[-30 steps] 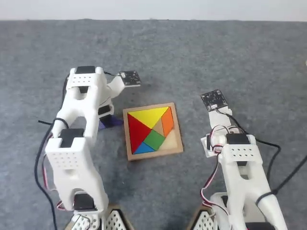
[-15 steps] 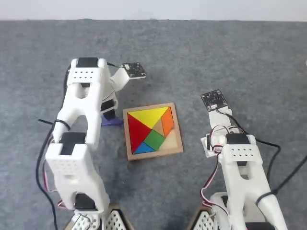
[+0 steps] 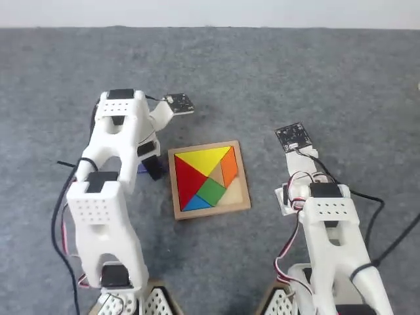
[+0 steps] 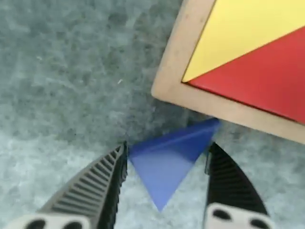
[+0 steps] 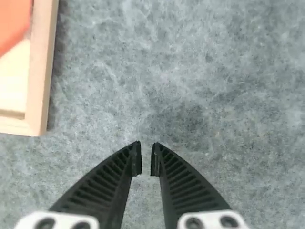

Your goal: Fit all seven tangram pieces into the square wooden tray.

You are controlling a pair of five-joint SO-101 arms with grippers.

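The square wooden tray lies mid-table holding yellow, red, orange, green and blue pieces, with a pale bare slot at its near right corner. A blue triangle lies on the carpet just outside the tray's left edge. My left gripper is part open around this triangle, one finger on each side. From above, the left gripper covers most of the triangle, leaving a sliver. My right gripper hovers shut and empty over carpet, right of the tray's corner.
Grey carpet covers the whole table. Both arm bases stand at the near edge. The right arm's body rises just right of the tray. There is open carpet beyond the tray and on the far right.
The left arm shifted over the blue triangle beside the tray, and its gripper now hides most of the piece from above. The right arm has stayed put.
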